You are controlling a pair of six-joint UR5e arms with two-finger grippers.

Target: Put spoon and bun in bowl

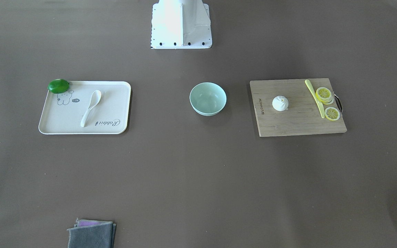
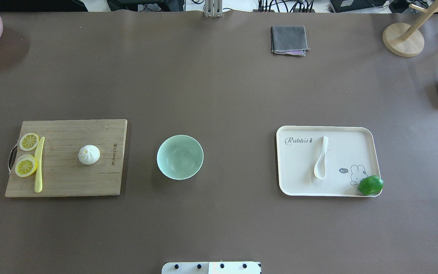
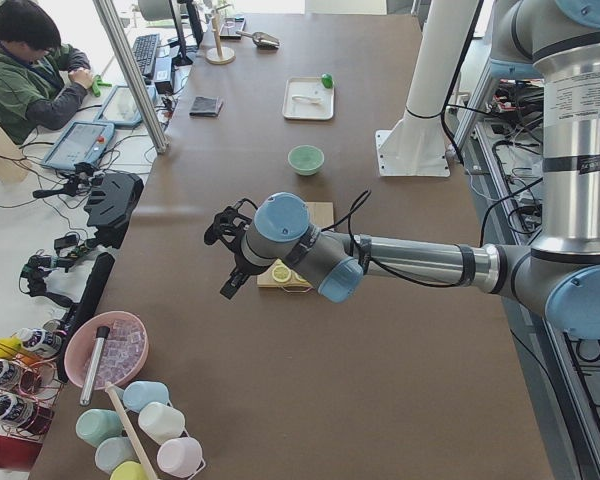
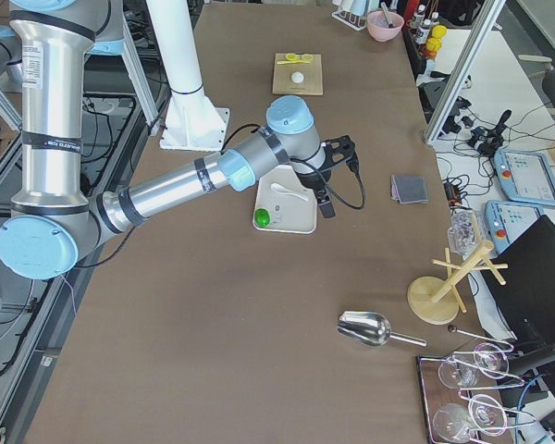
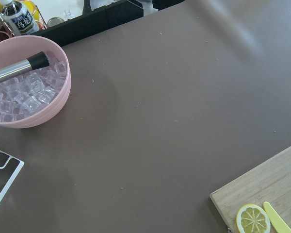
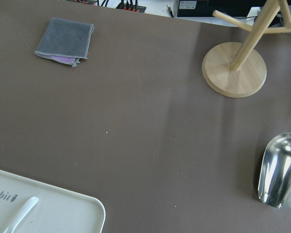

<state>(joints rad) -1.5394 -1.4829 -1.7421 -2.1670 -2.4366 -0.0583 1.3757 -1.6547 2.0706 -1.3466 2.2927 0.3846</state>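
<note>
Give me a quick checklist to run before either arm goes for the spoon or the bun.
1. Bowl upright and empty: ok.
2. Spoon lies flat on the tray, nothing touching it: ok.
3. Green fruit sits at the tray's corner, apart from the spoon: ok.
4. Bun sits on the cutting board, apart from the knife and the lemon slices: ok.
5. Left claw open for a grasp: ok.
6. Right claw open for a grasp: ok.
</note>
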